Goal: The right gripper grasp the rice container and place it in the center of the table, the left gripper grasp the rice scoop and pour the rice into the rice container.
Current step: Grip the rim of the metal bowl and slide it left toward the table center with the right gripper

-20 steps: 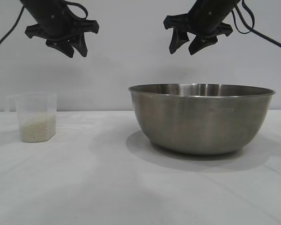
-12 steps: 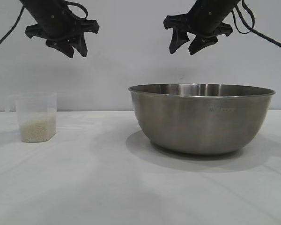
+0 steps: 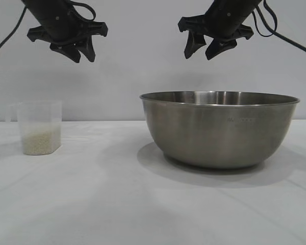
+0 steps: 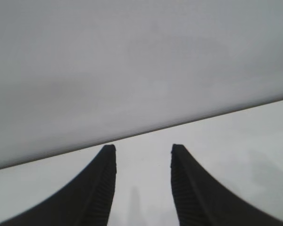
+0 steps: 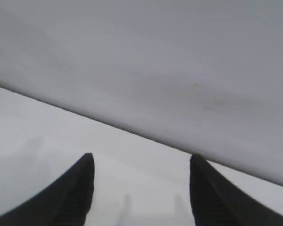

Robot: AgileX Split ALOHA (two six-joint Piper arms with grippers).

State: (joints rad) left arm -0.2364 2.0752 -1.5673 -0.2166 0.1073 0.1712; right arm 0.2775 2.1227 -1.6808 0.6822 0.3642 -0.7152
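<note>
Spreading across the whole lower scene, the white table (image 3: pixel 117 204) carries both task items. Largest on it is the stainless-steel rice container (image 3: pixel 219 130), a wide mixing bowl with a rolled rim and faint lettering on its side, standing upright right of centre. Well apart from it, toward the left edge, stands the rice scoop (image 3: pixel 39 127), a small translucent measuring cup, upright, with the rice (image 3: pixel 40 141) filling roughly its lower half.

Above the bowl's left half hangs the right gripper (image 3: pixel 201 50), pointing downward, its jaws parted fairly wide and holding nothing; the right wrist view shows only bare table between its fingers (image 5: pixel 80 193). The left gripper (image 3: pixel 81 52) hangs high, above and a little to the right of the scoop, jaws partly open and likewise empty, with nothing between its fingers (image 4: pixel 101 188) in the left wrist view.

Judging from this, the first step is not yet begun: neither item is touched. The next move calls for the right gripper to descend onto the bowl's rim, one finger inside and one outside, then close before shifting the bowl to the centre.
</note>
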